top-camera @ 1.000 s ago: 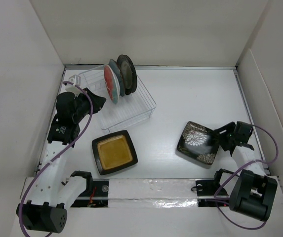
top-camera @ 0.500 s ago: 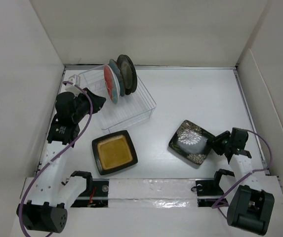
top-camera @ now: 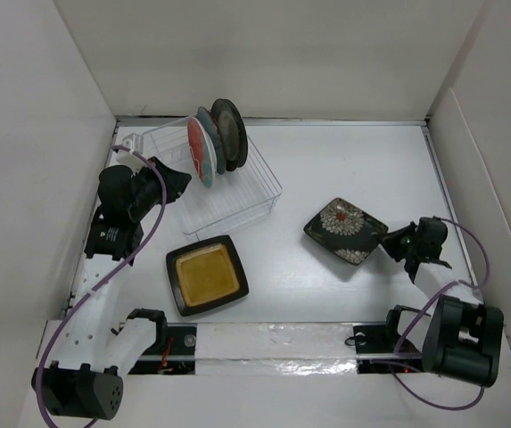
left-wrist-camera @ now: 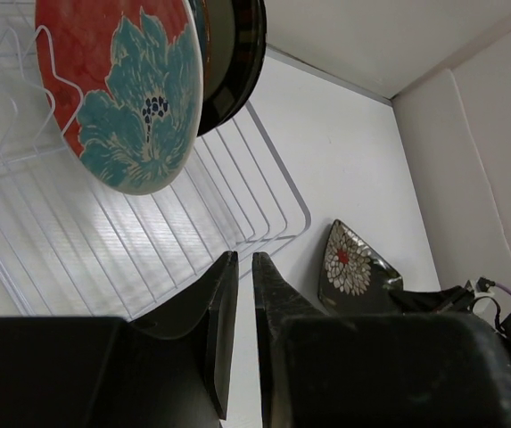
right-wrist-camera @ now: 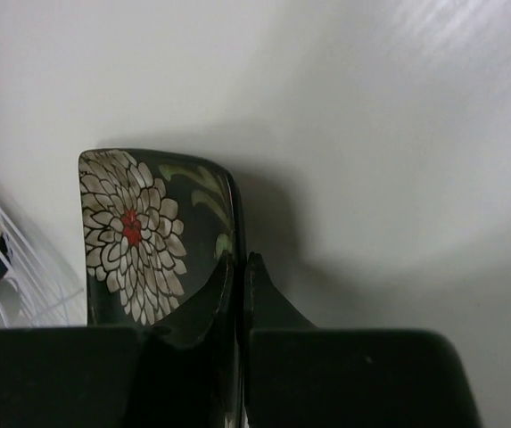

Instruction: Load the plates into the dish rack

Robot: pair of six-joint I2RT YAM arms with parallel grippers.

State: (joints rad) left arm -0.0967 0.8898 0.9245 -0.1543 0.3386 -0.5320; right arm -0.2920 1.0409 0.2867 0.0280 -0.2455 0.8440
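Observation:
The dish rack (top-camera: 248, 198) stands at the back left with three round plates upright in it: a red-patterned one (top-camera: 201, 153), a teal one (top-camera: 209, 134) and a black gold-rimmed one (top-camera: 231, 132). A dark-brown square plate with an amber centre (top-camera: 206, 275) lies flat on the table. My right gripper (top-camera: 389, 242) is shut on the right edge of the black floral square plate (top-camera: 344, 230). In the right wrist view that plate's rim (right-wrist-camera: 139, 236) is pinched between the fingers (right-wrist-camera: 240, 259). My left gripper (top-camera: 177, 185) is slightly open and empty by the rack's left side, with its tips (left-wrist-camera: 244, 259) over the rack's wires (left-wrist-camera: 103, 232).
White walls close in the table on the left, back and right. The rack's front half (top-camera: 228, 209) holds no plates. The left wrist view shows the red-patterned plate (left-wrist-camera: 121, 89) up close and the floral plate (left-wrist-camera: 349, 267) farther off.
The right gripper has shut on the floral plate's edge and has tilted and carried it back and left, away from the near edge. The left arm has stayed still.

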